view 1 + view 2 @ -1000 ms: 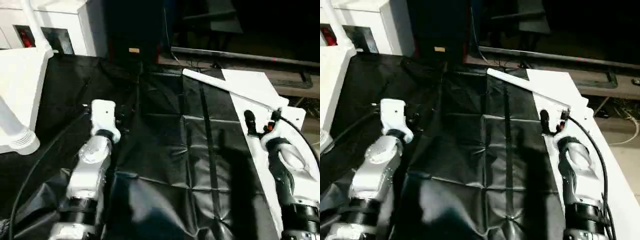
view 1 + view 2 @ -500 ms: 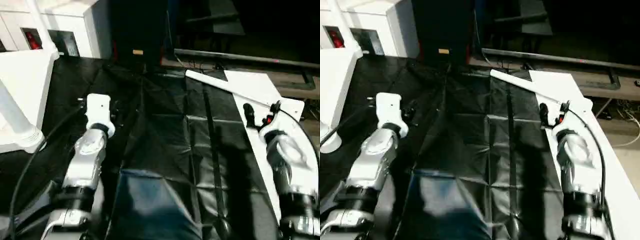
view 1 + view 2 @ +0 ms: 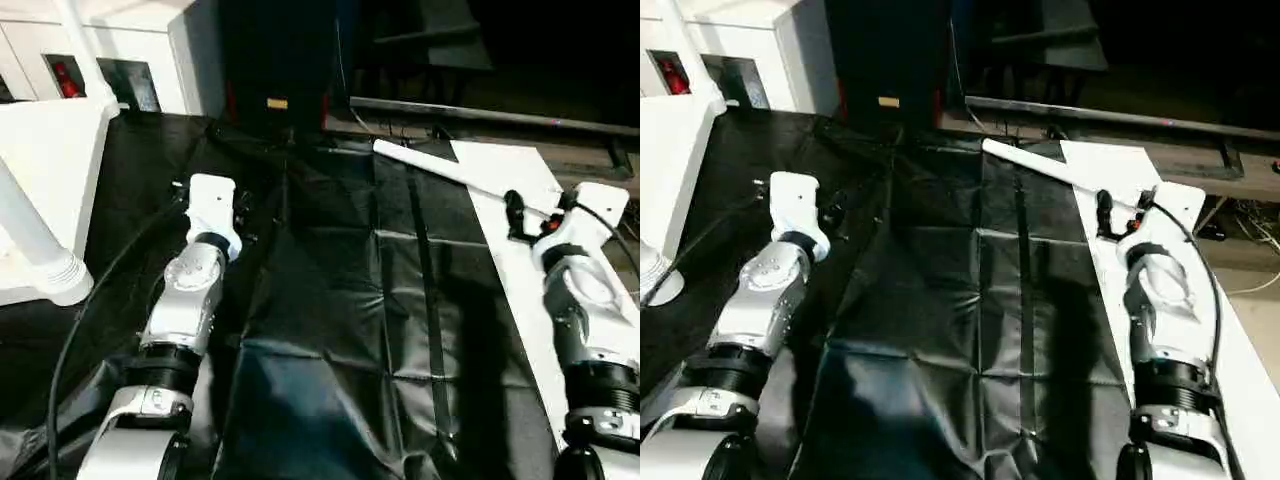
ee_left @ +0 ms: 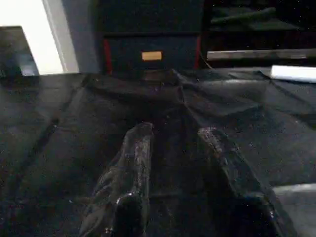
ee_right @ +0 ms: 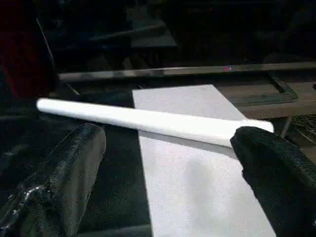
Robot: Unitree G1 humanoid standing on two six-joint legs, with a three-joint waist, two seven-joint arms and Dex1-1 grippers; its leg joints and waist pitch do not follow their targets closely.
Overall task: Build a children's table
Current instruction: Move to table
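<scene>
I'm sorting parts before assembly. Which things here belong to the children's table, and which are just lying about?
Belongs to the job:
- white table top, at the robot's left
- leg standing in the top's corner
- loose leg ahead of the open right gripper

Just lying about:
- flat white board
- black sheet
- white cabinet

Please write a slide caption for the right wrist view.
Open right gripper facing a white table leg lying across a flat white board.

No legible text, number or brand mark. The small yellow label (image 4: 151,56) on the dark cabinet (image 4: 148,29) is unreadable.
</scene>
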